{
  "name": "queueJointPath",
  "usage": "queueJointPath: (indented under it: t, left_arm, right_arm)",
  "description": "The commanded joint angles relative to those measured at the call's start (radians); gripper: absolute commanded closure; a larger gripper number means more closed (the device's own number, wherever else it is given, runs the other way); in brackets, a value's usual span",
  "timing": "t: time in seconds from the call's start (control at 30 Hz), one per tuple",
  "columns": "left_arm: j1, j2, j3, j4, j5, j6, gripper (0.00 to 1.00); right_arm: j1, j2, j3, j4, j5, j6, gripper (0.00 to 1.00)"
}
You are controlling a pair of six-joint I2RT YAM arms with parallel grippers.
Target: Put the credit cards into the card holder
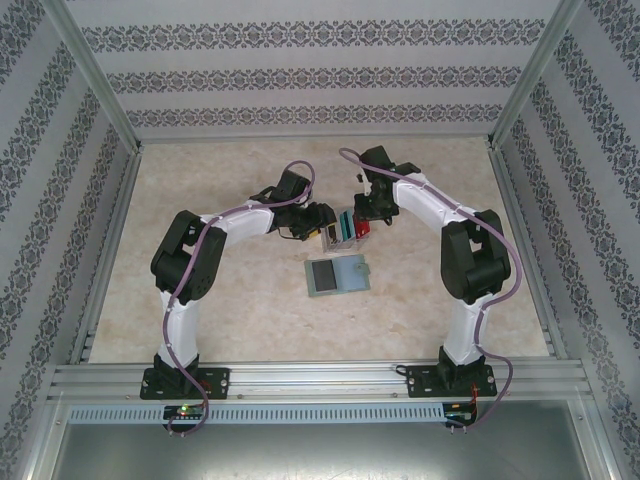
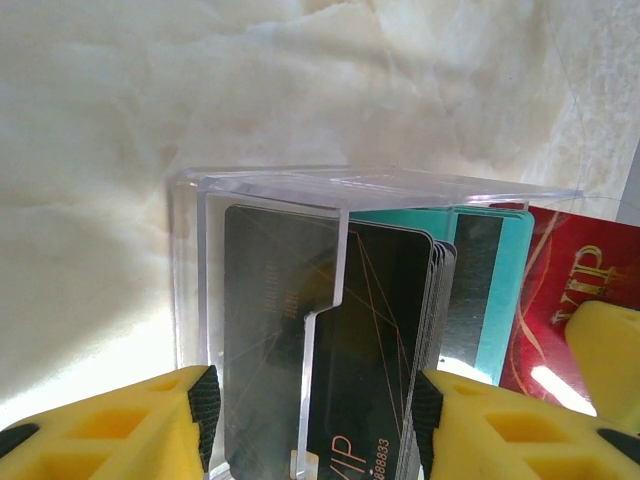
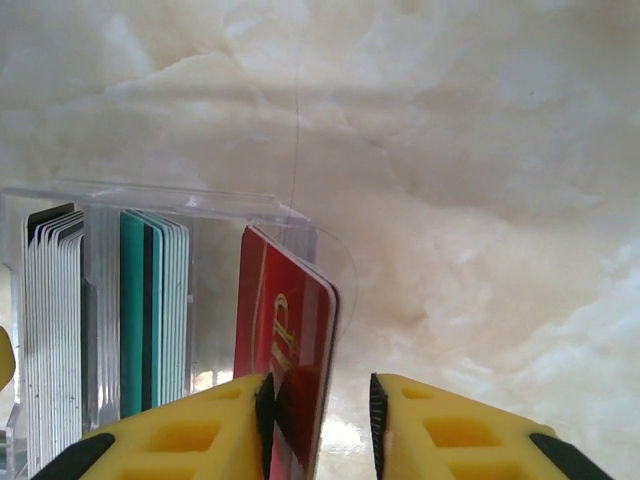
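Right claw straddles the red card at the end of the clear tray, jaws partway open w/ one pad on the card & a gap on the other side, so not pinched yet. Left claw looks clenched across the tray's end holding the dark cards, prob steadying it. Step in hand, I'd say: pulling a card; next needs a firm pinch, straight lift out, then over to the card holder lying open on the bench near the tray
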Motion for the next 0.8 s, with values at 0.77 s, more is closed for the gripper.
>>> queueJointPath:
  t: [0.77]
  left_arm:
    - [0.008,0.015,-0.017,0.006,0.014,-0.015,0.44]
  right_arm:
    - [0.02,0.044,0.036,-0.028,-0.022,0.005,0.62]
